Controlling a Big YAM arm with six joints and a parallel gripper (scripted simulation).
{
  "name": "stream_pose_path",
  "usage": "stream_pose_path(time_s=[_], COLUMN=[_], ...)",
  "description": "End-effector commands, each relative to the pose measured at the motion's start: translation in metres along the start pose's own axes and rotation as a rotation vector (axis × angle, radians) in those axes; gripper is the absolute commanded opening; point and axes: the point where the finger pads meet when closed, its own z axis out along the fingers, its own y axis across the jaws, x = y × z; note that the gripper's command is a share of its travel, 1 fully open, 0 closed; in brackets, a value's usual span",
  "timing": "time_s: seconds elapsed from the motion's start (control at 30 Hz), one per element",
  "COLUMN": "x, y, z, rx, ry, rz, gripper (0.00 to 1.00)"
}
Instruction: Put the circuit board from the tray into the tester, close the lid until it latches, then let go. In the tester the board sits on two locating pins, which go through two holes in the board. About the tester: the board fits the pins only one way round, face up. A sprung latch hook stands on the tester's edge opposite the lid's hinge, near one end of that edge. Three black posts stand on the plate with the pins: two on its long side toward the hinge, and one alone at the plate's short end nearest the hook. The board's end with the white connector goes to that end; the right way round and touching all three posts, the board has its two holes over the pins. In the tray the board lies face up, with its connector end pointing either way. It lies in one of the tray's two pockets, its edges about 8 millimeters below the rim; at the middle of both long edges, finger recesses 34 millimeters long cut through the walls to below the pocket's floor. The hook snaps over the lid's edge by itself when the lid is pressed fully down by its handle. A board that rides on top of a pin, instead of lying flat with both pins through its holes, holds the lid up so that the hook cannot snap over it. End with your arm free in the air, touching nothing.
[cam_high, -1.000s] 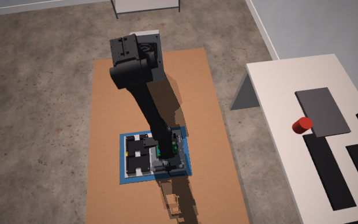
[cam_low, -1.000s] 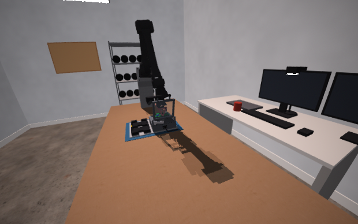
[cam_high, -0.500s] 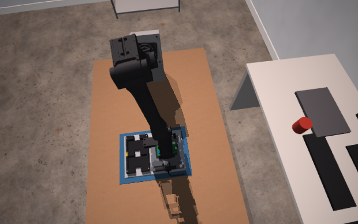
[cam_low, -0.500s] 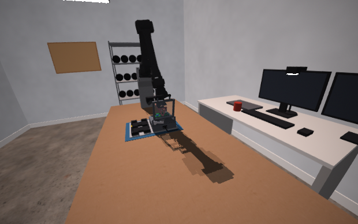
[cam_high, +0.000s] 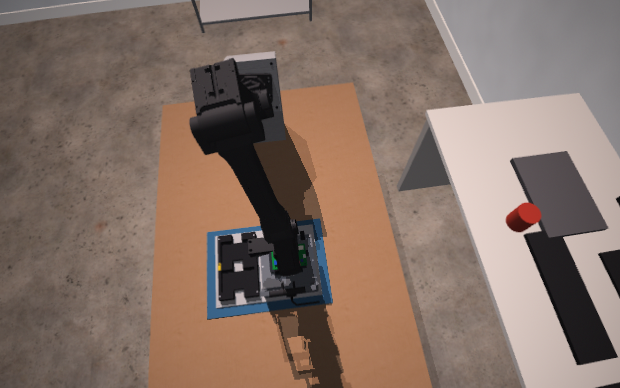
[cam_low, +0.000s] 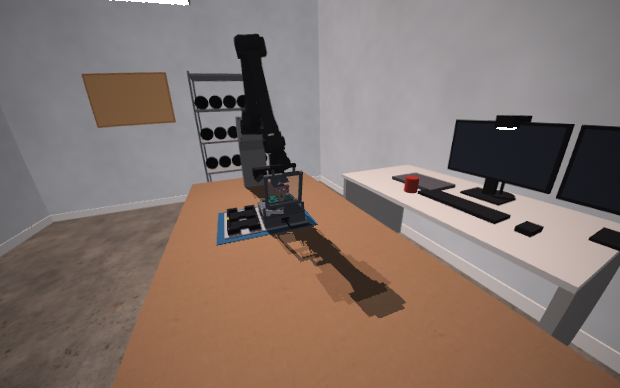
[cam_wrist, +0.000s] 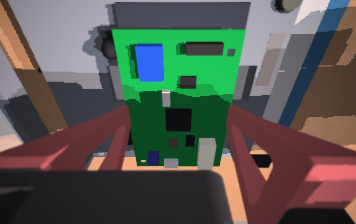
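Top view first: the arm's wrist (cam_high: 287, 250) covers the middle of the circuit board (cam_high: 302, 256) (cam_low: 280, 199) (cam_wrist: 179, 95), so you only get green showing on both sides of it. The board is over the tester (cam_high: 312, 287) (cam_low: 292, 217) (cam_wrist: 75, 77), and the black tray (cam_high: 231, 280) (cam_low: 242, 226) sits right beside the tester on the blue mat (cam_high: 211, 285) (cam_low: 220, 237). The fingertips are hidden from up here.

Exterior view: the gripper (cam_low: 279, 189) (cam_wrist: 178, 112) points down into the tester, behind the raised lid (cam_low: 301, 187). Green shows low at the fingers, but I can't tell from this whether the board is flat on the plate or a bit above it.

Wrist view is the good one. The board is face up between the reddish fingers, one at each long edge, and both tips look to be against it, so I'd call it gripped. The white connector (cam_wrist: 206, 153) is at the end farther from the camera, the big blue part (cam_wrist: 150, 62) toward the near end. A round black post (cam_wrist: 109, 49) stands just off the left edge. Pins and holes: can't make them out.
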Motion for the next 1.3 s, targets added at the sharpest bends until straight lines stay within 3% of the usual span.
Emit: stream_pose_path(time_s=[0.0,1.27], x=[-0.008,-0.015], y=[0.012,-0.002], z=[0.005,0.010], rx=[-0.022,-0.005], ry=[-0.014,-0.016], rz=[-0.003,-0.005], gripper=[0.72,0.72])
